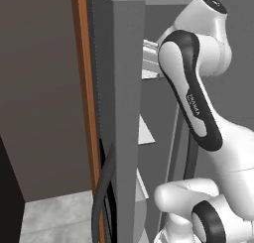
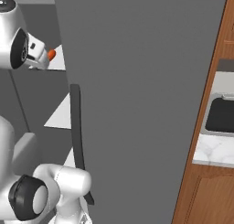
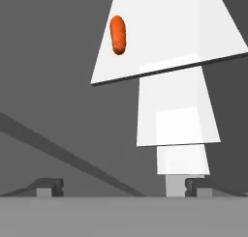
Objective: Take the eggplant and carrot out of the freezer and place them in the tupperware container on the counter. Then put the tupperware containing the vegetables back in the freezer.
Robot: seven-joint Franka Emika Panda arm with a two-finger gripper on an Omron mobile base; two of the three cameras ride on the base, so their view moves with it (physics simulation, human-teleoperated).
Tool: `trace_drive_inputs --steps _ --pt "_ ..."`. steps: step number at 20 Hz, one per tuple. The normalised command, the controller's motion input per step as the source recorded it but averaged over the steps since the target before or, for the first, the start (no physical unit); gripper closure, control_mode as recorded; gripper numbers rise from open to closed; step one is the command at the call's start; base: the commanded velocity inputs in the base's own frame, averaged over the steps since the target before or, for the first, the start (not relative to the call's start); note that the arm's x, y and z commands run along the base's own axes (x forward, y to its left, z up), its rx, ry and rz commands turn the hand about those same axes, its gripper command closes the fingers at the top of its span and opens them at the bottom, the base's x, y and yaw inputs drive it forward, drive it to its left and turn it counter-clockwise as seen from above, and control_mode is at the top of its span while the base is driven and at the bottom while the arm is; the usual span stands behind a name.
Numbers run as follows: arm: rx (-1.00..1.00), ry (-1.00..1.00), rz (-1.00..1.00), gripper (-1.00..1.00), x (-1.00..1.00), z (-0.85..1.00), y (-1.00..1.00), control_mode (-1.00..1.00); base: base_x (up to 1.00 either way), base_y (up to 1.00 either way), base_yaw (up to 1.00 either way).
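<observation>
The freezer (image 1: 124, 88) stands open, its grey door (image 2: 137, 104) swung wide with a long dark handle (image 2: 75, 127). The orange carrot (image 3: 117, 34) lies on a white shelf (image 3: 193, 33) inside, some way ahead of my gripper (image 3: 123, 186). The gripper is open with nothing between its fingertips (image 3: 48, 186). From the right base view the carrot (image 2: 51, 54) peeks out just past my hand. The eggplant and the tupperware container are out of view.
More white shelves (image 3: 177, 110) stack below the carrot's shelf. Right of the door, the marble counter (image 2: 215, 152) holds a dark sink (image 2: 221, 115) over brown cabinets (image 2: 205, 200). A wooden panel edge (image 1: 84, 88) borders the freezer's left side.
</observation>
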Motion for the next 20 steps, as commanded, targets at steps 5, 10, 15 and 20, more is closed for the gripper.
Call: trace_drive_inputs --steps 5,10,15,20 --pt "-0.01 -0.1 0.0 -1.0 0.54 -0.01 0.13 -1.0 0.0 0.0 0.0" --pt "0.0 -0.02 0.0 -1.0 0.68 -0.03 0.0 -1.0 0.0 0.0 0.0" --pt "0.0 0.0 0.0 -1.0 0.65 -0.05 0.09 -1.0 0.0 0.0 0.0" --pt "0.0 0.0 0.0 -1.0 0.61 -0.1 0.19 -1.0 0.0 0.0 0.0"
